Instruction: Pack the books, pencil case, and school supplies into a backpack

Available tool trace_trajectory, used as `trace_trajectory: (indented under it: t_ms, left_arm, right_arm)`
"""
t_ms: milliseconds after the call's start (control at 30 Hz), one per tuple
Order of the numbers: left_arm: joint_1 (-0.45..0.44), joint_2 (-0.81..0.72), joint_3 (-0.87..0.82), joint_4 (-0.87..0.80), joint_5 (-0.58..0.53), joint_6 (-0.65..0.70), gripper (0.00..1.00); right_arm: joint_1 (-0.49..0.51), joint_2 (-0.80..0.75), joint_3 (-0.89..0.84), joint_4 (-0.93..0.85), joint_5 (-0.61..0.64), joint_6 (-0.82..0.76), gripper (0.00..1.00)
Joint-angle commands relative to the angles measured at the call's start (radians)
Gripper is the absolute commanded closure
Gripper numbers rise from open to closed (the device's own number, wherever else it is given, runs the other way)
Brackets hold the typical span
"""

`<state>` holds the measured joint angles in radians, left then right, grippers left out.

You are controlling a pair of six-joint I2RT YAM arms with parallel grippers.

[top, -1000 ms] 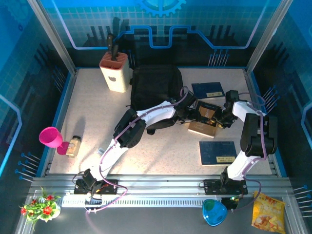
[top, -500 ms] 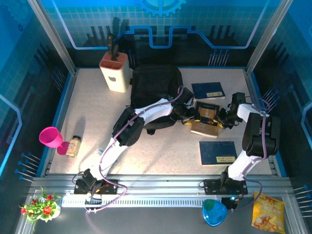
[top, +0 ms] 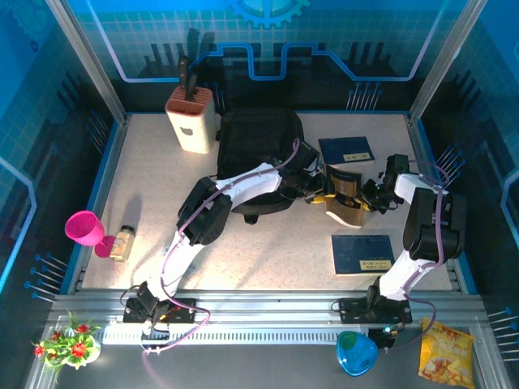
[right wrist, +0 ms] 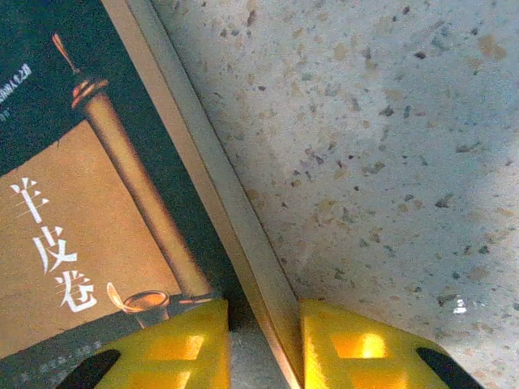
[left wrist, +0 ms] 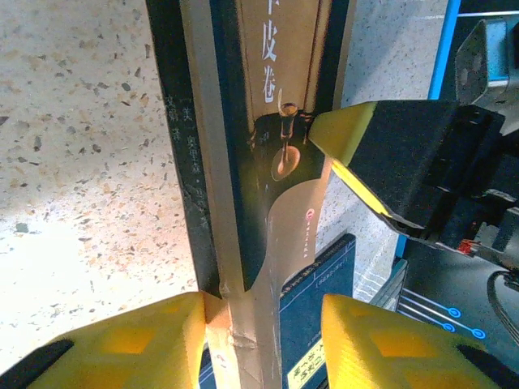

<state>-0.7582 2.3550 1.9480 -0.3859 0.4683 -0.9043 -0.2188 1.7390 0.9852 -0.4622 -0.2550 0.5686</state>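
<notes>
The dark-covered book (top: 344, 194) with tan-brown edges is bowed, cover up, mid-table, between both grippers. My left gripper (top: 321, 193) is open and straddles the book's (left wrist: 284, 97) lower end. Its left finger (left wrist: 138, 340) touches the book; a gap remains on the right side. My right gripper (top: 370, 199) is shut on the book's (right wrist: 81, 203) opposite edge, and one of its fingers (left wrist: 389, 154) presses on the cover. Two dark blue books lie flat, one behind (top: 346, 150) and one in front (top: 362, 254). The black backpack (top: 255, 142) lies behind the left arm.
A cream knife block (top: 190, 120) stands at the back left. A pink cup (top: 83, 228) and a small jar (top: 123, 241) sit at the left edge. Off the table in front are a blue bowl (top: 355, 352), a snack bag (top: 446, 348) and flowers (top: 69, 344).
The dark-covered book has gone from lying flat to being bowed, cover still up. The left gripper shifted back along it, and the right gripper moved slightly right.
</notes>
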Motion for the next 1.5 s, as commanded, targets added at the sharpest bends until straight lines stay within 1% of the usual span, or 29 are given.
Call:
trace_trajectory:
  t_ms: [0, 300, 367, 500, 700, 867, 967, 1133, 1200, 1333, 1467]
  left_arm:
    - [-0.031, -0.010, -0.013, 0.064, 0.044, -0.024, 0.58]
    - [-0.020, -0.111, -0.083, 0.043, -0.027, 0.020, 0.67]
    - [-0.014, -0.140, -0.121, 0.063, -0.030, 0.021, 0.67]
    - [-0.003, -0.202, -0.226, 0.164, -0.006, -0.017, 0.67]
    - [0.015, -0.287, -0.304, 0.113, -0.074, 0.022, 0.68]
    - [0.027, -0.325, -0.370, 0.084, -0.119, 0.038, 0.68]
    - [0.036, -0.333, -0.408, 0.085, -0.128, 0.034, 0.67]
    - [0.044, -0.339, -0.422, 0.082, -0.130, 0.042, 0.66]
    - [0.045, -0.335, -0.423, 0.085, -0.131, 0.041, 0.64]
    - [0.047, -0.307, -0.428, 0.097, -0.129, 0.019, 0.51]
    - [0.048, -0.276, -0.426, 0.094, -0.149, 0.004, 0.43]
  right_arm:
    - [0.030, 0.033, -0.033, -0.010, -0.125, 0.021, 0.76]
    - [0.088, 0.054, -0.007, 0.002, -0.149, 0.038, 0.77]
    - [0.102, 0.058, 0.000, 0.002, -0.153, 0.046, 0.77]
    - [0.126, 0.060, 0.006, 0.010, -0.166, 0.057, 0.77]
    - [0.184, 0.066, 0.015, 0.020, -0.189, 0.076, 0.77]
    - [0.233, 0.087, 0.029, 0.029, -0.191, 0.101, 0.76]
    - [0.258, 0.097, 0.034, 0.036, -0.188, 0.115, 0.76]
    - [0.286, 0.113, 0.046, 0.034, -0.184, 0.123, 0.76]
    - [0.293, 0.117, 0.050, 0.034, -0.178, 0.124, 0.76]
    - [0.300, 0.124, 0.051, 0.034, -0.171, 0.132, 0.76]
    - [0.301, 0.122, 0.047, 0.040, -0.169, 0.138, 0.76]
